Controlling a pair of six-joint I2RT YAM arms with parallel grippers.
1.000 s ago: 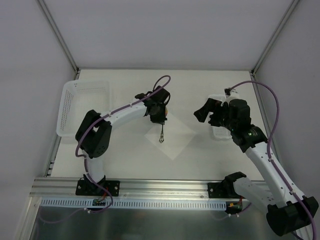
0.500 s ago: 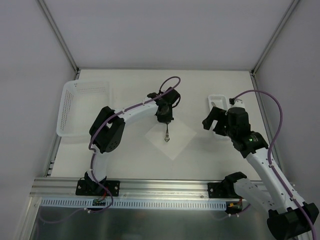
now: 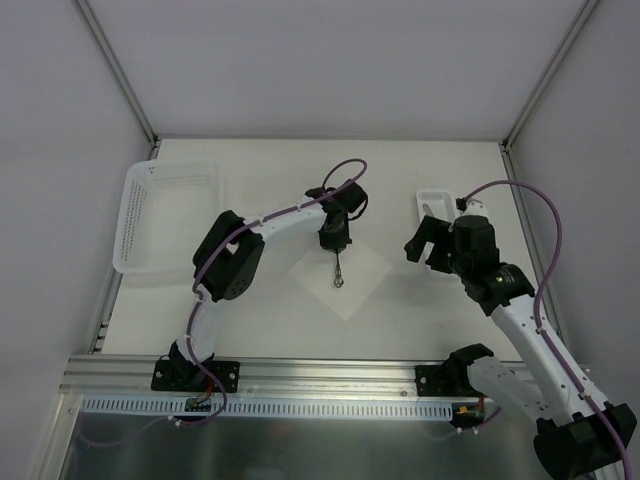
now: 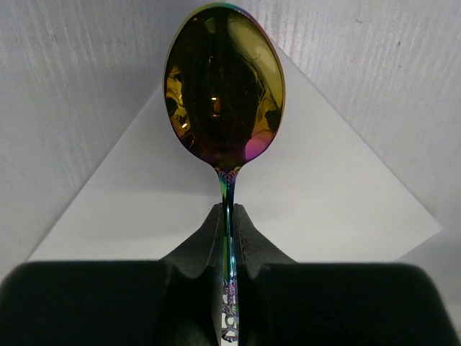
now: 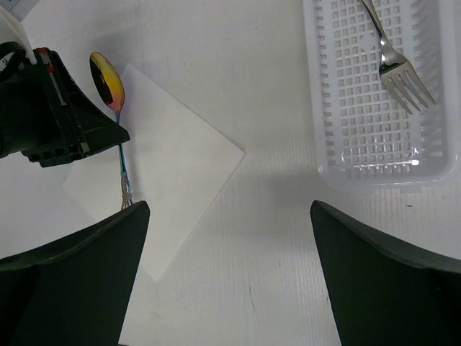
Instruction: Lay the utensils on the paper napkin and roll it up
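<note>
Currently pinched at the neck between the fully closed fingers of the left gripper: small spoon with shiny gold, iridescent bowl and ornate rainbow-coloured handle; held above the thin white square paper napkin, bowl pointing toward 1 corner; cannot tell whether the bowl touches the paper.

Hovering just beside the napkin with jaws spread wide and holding nothing: right gripper; lying apart from the napkin, inside the small white perforated plastic basket: 1 silver-looking metal fork.

Possible trouble from here:
- if released from above, could bounce or slide off the paper, since close to the corner;
- if lowered too far or dragged, could push or crease the light, unfixed napkin;
- if laid across the corner and not near the middle, could make the later rolling loose;
- when fetching the fork, could catch the tines in the basket holes and lift the light basket too;
- with 2 arms near the same napkin, could collide.

No brand, label or readable writing anywhere; only a small orange mark on the left gripper, too small to read.
</note>
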